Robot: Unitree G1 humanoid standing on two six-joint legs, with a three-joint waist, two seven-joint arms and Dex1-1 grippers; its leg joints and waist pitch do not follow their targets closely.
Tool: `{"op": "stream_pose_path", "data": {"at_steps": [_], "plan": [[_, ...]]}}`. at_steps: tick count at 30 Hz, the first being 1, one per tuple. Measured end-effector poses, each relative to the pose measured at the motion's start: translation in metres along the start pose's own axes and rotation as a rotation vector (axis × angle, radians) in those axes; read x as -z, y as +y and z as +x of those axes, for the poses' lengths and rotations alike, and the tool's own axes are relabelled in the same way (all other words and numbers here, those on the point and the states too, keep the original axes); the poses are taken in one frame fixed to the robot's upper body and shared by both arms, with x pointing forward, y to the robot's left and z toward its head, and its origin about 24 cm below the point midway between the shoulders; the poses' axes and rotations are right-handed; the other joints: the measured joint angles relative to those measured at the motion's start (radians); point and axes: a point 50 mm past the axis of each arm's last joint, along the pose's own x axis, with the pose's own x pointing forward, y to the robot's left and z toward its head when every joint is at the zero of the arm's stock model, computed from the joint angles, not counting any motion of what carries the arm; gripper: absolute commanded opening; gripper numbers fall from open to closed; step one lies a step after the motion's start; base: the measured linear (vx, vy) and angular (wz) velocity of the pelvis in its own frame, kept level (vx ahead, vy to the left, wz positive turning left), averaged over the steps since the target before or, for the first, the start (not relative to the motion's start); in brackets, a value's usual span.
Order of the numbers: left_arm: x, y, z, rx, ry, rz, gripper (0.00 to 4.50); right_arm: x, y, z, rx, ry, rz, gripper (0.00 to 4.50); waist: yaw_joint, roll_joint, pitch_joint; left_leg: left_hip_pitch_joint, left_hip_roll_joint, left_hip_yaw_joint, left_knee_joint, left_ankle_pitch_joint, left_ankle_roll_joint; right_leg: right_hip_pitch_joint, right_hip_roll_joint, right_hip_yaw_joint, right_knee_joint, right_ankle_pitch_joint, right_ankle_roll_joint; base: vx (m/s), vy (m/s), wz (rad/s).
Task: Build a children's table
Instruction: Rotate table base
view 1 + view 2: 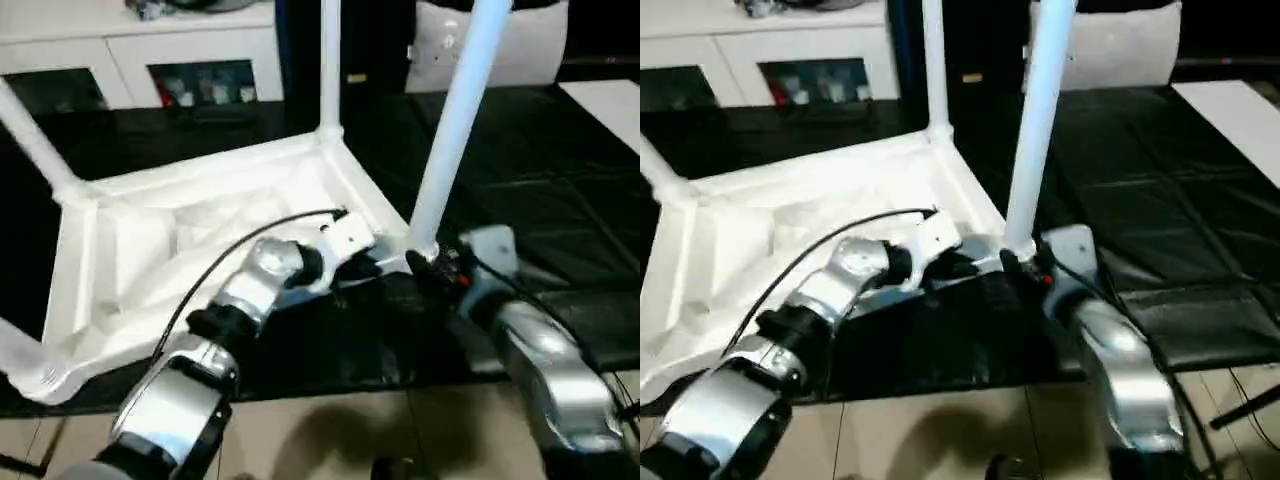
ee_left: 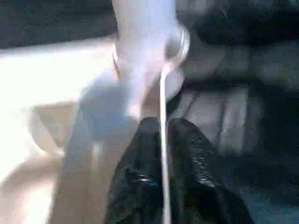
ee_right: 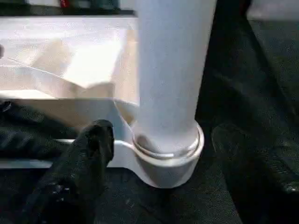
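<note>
Seating the near-right leg is the step in hand. The small white plastic table (image 1: 200, 240) lies upside down on the black-covered tabletop (image 1: 560, 180), ribbed underside up. The long round tapered white leg (image 1: 450, 130) stands upright in the corner socket (image 3: 163, 161) nearest the robot's right arm; at that socket a bright ring shows where leg meets collar.

The right gripper (image 1: 440, 268) sits at that socket with its fingers (image 3: 88, 154) spread apart on either side of the leg's base, grasping nothing. The left gripper (image 2: 161, 135) is nearly clenched, pinching the thin edge of the table's rim just beside the socket.

To do this well, I would keep the rim pinned, check the leg is plumb to the socket, then press straight down its axis.
</note>
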Motion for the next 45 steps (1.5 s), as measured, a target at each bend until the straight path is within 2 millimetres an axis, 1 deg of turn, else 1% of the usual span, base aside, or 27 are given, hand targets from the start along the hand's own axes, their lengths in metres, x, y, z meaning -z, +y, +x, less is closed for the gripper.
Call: {"op": "stream_pose_path", "data": {"at_steps": [1,2,3,5,7,8,9,11,12,13,14,15,18,19,20,21,23,24,26,28,30,33,38,40,41,42,45], "plan": [[-0.004,0.001,-0.002,-0.006,-0.025,0.010,0.90,-0.003,0.002,-0.001,-0.028,-0.008,0.004,4.13,0.000,-0.001,0.000,0.003,0.000,0.001,0.000,0.000,0.000,0.001,0.000,0.001,0.000,0.000,0.000,0.000,0.000,0.00],[-0.008,0.002,-0.003,-0.013,-0.047,0.021,0.90,-0.007,0.005,-0.003,-0.067,-0.015,-0.002,4.13,0.000,-0.002,0.000,0.006,0.000,0.002,0.000,0.000,-0.001,0.004,0.000,0.002,0.000,0.000,0.000,0.000,0.000,0.00],[-0.011,0.003,-0.006,-0.020,-0.069,0.023,0.96,-0.011,0.009,-0.004,-0.109,-0.022,-0.019,4.25,0.000,-0.003,0.001,0.011,0.000,0.003,0.000,-0.002,-0.004,0.009,0.001,0.002,0.000,0.000,0.000,0.000,0.000,0.00],[-0.011,0.001,-0.010,-0.013,-0.086,0.021,0.98,-0.014,0.015,-0.004,-0.151,-0.031,-0.035,4.44,-0.003,-0.005,0.001,0.018,0.000,0.003,-0.001,-0.003,-0.006,0.018,0.002,0.000,-0.005,0.000,0.001,0.000,0.000,0.00],[-0.004,0.001,-0.023,-0.018,-0.075,0.013,0.98,-0.015,0.020,-0.002,-0.192,-0.034,-0.028,4.44,-0.011,-0.006,0.002,0.020,0.000,0.002,-0.001,-0.003,-0.006,0.020,0.003,-0.002,-0.008,-0.001,0.001,0.000,0.000,0.00],[0.002,0.002,-0.032,-0.031,-0.050,0.011,0.98,-0.015,0.023,-0.001,-0.205,-0.035,-0.027,4.44,-0.018,-0.006,0.002,0.019,0.000,0.001,-0.002,-0.003,-0.006,0.020,0.003,-0.003,-0.009,-0.001,0.001,0.000,0.000,0.00],[0.013,0.003,-0.050,-0.048,-0.002,0.014,0.98,-0.017,0.027,0.003,-0.218,-0.044,-0.028,4.44,-0.029,-0.006,0.002,0.020,0.000,-0.002,-0.002,-0.003,-0.006,0.018,0.003,-0.003,-0.009,-0.001,0.001,0.000,0.000,0.00],[0.026,0.006,-0.069,-0.069,0.059,-0.015,0.98,-0.020,0.026,0.005,-0.219,-0.052,-0.035,4.44,-0.036,-0.006,0.002,0.018,0.000,-0.006,-0.002,-0.003,-0.007,0.020,0.004,-0.006,-0.013,-0.001,0.001,0.000,0.000,0.00],[0.031,0.005,-0.081,-0.079,0.082,-0.028,0.98,-0.023,0.028,0.008,-0.229,-0.059,-0.040,4.44,-0.040,-0.006,0.002,0.020,0.000,-0.005,-0.005,-0.003,-0.007,0.020,0.004,-0.007,-0.018,-0.001,0.001,0.000,0.000,0.00],[0.035,0.001,-0.091,-0.071,0.101,-0.034,0.98,-0.025,0.030,0.012,-0.243,-0.064,-0.044,4.44,-0.044,-0.006,0.002,0.020,0.000,-0.005,-0.007,-0.003,-0.007,0.020,0.003,-0.006,-0.020,-0.001,0.001,0.000,0.000,0.00],[0.037,-0.003,-0.097,-0.058,0.112,-0.045,0.98,-0.027,0.030,0.013,-0.246,-0.066,-0.048,4.44,-0.044,-0.006,0.002,0.015,0.000,-0.006,-0.007,-0.002,-0.009,0.021,0.003,-0.005,-0.020,-0.001,0.001,0.000,0.000,0.00],[0.040,-0.009,-0.111,-0.051,0.127,-0.064,0.98,-0.028,0.035,0.020,-0.272,-0.060,-0.045,4.44,-0.049,-0.007,0.002,0.015,0.000,-0.006,-0.007,-0.002,-0.009,0.021,0.003,-0.003,-0.020,-0.001,0.001,0.000,0.000,0.00],[0.042,-0.028,-0.139,-0.005,0.165,-0.126,0.98,-0.024,0.036,0.034,-0.297,-0.012,-0.055,4.44,-0.046,-0.009,0.001,0.016,0.000,-0.006,-0.007,-0.001,-0.010,0.020,0.003,0.003,-0.015,0.000,0.000,0.000,0.000,0.00],[0.042,-0.034,-0.145,0.005,0.177,-0.145,0.98,-0.023,0.036,0.039,-0.304,0.009,-0.064,4.44,-0.045,-0.009,0.001,0.017,-0.002,-0.005,-0.007,-0.002,-0.011,0.020,0.003,0.006,-0.013,0.000,0.000,0.000,0.000,0.00],[0.041,-0.037,-0.147,0.018,0.178,-0.158,0.98,-0.021,0.036,0.041,-0.304,0.023,-0.068,4.44,-0.036,-0.009,0.001,0.017,-0.003,-0.003,-0.007,-0.002,-0.012,0.020,0.003,0.007,-0.012,0.000,0.000,0.000,0.000,0.00],[0.041,-0.044,-0.152,0.020,0.198,-0.179,0.98,-0.019,0.039,0.047,-0.325,0.044,-0.071,4.44,-0.030,-0.009,0.001,0.023,-0.004,-0.001,-0.007,-0.003,-0.012,0.018,0.004,0.013,-0.005,0.000,0.000,0.059,0.000,0.08],[0.046,-0.054,-0.156,0.016,0.239,-0.216,0.98,-0.016,0.042,0.056,-0.340,0.064,-0.083,4.44,-0.018,-0.010,0.001,0.023,-0.004,0.001,-0.009,-0.004,-0.015,0.016,0.006,0.022,0.003,-0.004,0.004,0.030,0.000,0.04],[0.050,-0.058,-0.158,0.006,0.266,-0.236,0.98,-0.017,0.042,0.060,-0.335,0.067,-0.089,4.44,-0.011,-0.010,0.001,0.023,-0.004,0.001,-0.010,-0.004,-0.015,0.015,0.007,0.023,0.004,-0.006,0.004,0.000,0.000,0.00],[0.058,-0.062,-0.161,-0.040,0.321,-0.261,0.98,-0.017,0.041,0.070,-0.302,0.075,-0.086,4.44,-0.009,-0.009,0.001,0.025,-0.001,0.002,-0.011,-0.004,-0.015,0.015,0.012,0.025,0.005,-0.006,0.003,0.000,0.000,0.00],[0.065,-0.062,-0.164,-0.121,0.373,-0.271,0.98,-0.016,0.038,0.079,-0.228,0.085,-0.098,4.44,-0.007,-0.011,0.002,0.026,0.000,0.002,-0.011,-0.003,-0.016,0.016,0.017,0.030,0.006,-0.006,0.003,0.000,0.000,0.00],[0.069,-0.057,-0.166,-0.203,0.411,-0.259,0.98,-0.014,0.033,0.087,-0.130,0.100,-0.117,4.44,0.000,-0.011,0.002,0.028,0.000,0.001,-0.010,-0.002,-0.019,0.016,0.019,0.033,0.008,-0.006,0.003,0.000,0.000,0.00],[0.074,-0.053,-0.168,-0.270,0.443,-0.260,0.98,-0.010,0.018,0.089,-0.019,0.112,-0.116,4.44,0.012,-0.011,0.002,0.031,0.000,0.001,-0.009,-0.001,-0.019,0.016,0.020,0.036,0.008,-0.006,0.003,0.000,0.000,0.00],[0.076,-0.047,-0.161,-0.320,0.430,-0.272,0.98,-0.010,-0.001,0.087,0.075,0.107,-0.109,4.44,0.019,-0.011,0.002,0.029,-0.002,0.003,-0.007,-0.001,-0.019,0.016,0.021,0.044,0.009,-0.006,0.003,0.000,0.000,0.00],[0.073,-0.042,-0.159,-0.369,0.427,-0.250,0.98,-0.012,-0.015,0.086,0.118,0.107,-0.114,4.44,0.023,-0.012,0.003,0.029,-0.002,0.003,-0.007,-0.001,-0.019,0.016,0.022,0.046,0.009,-0.006,0.003,0.000,0.000,0.00],[0.072,-0.039,-0.156,-0.392,0.414,-0.241,0.98,-0.013,-0.027,0.083,0.147,0.108,-0.122,4.44,0.030,-0.010,0.004,0.028,-0.002,0.003,-0.006,-0.001,-0.019,0.016,0.022,0.047,0.010,-0.006,0.003,0.000,0.000,0.00],[0.069,-0.035,-0.152,-0.423,0.397,-0.225,0.98,-0.014,-0.043,0.079,0.193,0.111,-0.131,4.44,0.039,-0.010,0.004,0.028,-0.003,0.005,-0.007,-0.001,-0.019,0.016,0.022,0.049,0.010,-0.006,0.003,0.000,0.000,0.00],[0.068,-0.032,-0.149,-0.482,0.386,-0.195,0.98,-0.018,-0.077,0.069,0.317,0.109,-0.140,4.44,0.045,-0.010,0.004,0.027,-0.002,0.007,-0.006,-0.001,-0.019,0.016,0.021,0.053,0.013,-0.008,0.005,0.000,0.000,0.00]]}}
